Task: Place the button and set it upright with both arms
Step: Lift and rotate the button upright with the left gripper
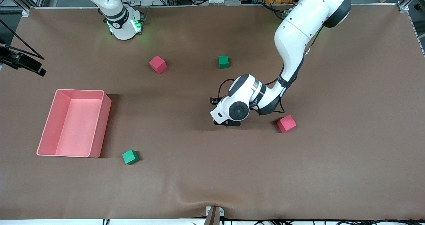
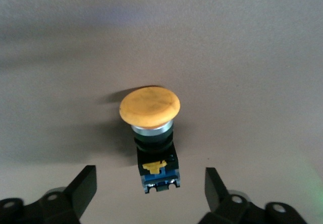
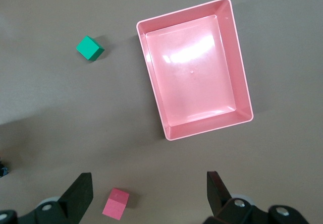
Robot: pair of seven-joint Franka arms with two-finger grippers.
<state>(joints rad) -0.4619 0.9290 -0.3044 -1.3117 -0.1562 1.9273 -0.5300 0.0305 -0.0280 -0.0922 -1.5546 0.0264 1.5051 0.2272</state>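
The left tool (image 2: 146,193) sat low over the counter (image 1: 199,171), fingers apart around the untouched button (image 2: 151,128); the right tool (image 3: 149,196) waited, apart, above the pink bin (image 3: 194,75)

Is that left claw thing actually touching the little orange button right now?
Apart. In the left wrist view the left end effector has its two fingers spread wide, with bare table showing between each one and the button lying between them.
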